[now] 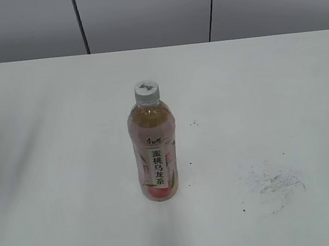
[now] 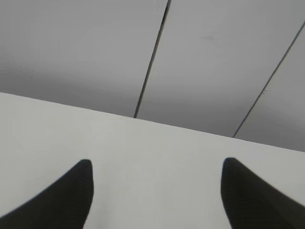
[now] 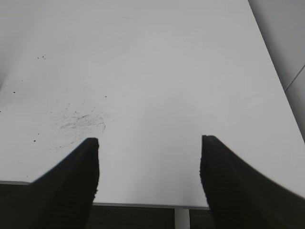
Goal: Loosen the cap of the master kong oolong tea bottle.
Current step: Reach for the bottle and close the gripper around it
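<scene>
The master kong oolong tea bottle (image 1: 155,154) stands upright near the middle of the white table (image 1: 267,87) in the exterior view, its pink label facing me. The white-grey cap (image 1: 146,90) sits on its neck. Neither arm shows in the exterior view. My left gripper (image 2: 156,164) is open and empty above bare table. My right gripper (image 3: 148,141) is open and empty over the table's near edge. The bottle is out of view in both wrist views.
A patch of dark scuff marks (image 1: 278,184) lies on the table right of the bottle; it also shows in the right wrist view (image 3: 78,121). Grey wall panels (image 1: 146,12) stand behind the table's far edge. The table's near edge (image 3: 143,204) shows under the right gripper.
</scene>
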Robot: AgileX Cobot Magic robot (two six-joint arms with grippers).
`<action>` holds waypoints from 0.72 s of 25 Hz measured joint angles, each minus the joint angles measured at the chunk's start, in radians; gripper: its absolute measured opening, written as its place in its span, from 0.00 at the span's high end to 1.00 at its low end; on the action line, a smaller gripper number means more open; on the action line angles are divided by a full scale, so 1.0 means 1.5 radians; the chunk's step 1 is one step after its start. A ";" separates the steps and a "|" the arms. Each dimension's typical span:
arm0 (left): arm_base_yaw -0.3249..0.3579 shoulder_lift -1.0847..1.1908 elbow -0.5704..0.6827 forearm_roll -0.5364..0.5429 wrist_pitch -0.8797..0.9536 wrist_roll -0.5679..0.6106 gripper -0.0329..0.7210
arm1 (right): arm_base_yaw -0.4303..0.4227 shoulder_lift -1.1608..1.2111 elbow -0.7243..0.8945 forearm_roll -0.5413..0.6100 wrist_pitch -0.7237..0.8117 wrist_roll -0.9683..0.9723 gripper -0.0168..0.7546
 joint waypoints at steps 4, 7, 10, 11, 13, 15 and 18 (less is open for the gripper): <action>-0.003 0.120 0.001 0.001 -0.112 0.000 0.30 | 0.000 0.000 0.000 0.000 0.000 0.000 0.33; -0.016 0.189 0.007 0.045 -0.219 0.000 0.30 | 0.000 0.000 0.000 0.000 0.000 0.001 0.33; -0.036 0.261 0.021 0.095 -0.339 0.000 0.30 | 0.000 0.000 0.000 0.000 0.000 0.002 0.33; -0.042 0.289 0.027 0.106 -0.371 0.000 0.30 | 0.000 0.000 0.000 0.000 0.000 0.002 0.33; -0.053 0.345 0.038 0.120 -0.438 -0.002 0.30 | 0.000 0.000 0.000 0.000 0.000 0.002 0.33; -0.057 0.388 0.054 0.131 -0.499 -0.002 0.30 | 0.000 0.000 0.000 0.000 0.001 0.002 0.33; -0.057 0.455 0.095 0.163 -0.619 -0.005 0.30 | 0.000 0.000 0.000 0.000 0.001 0.003 0.33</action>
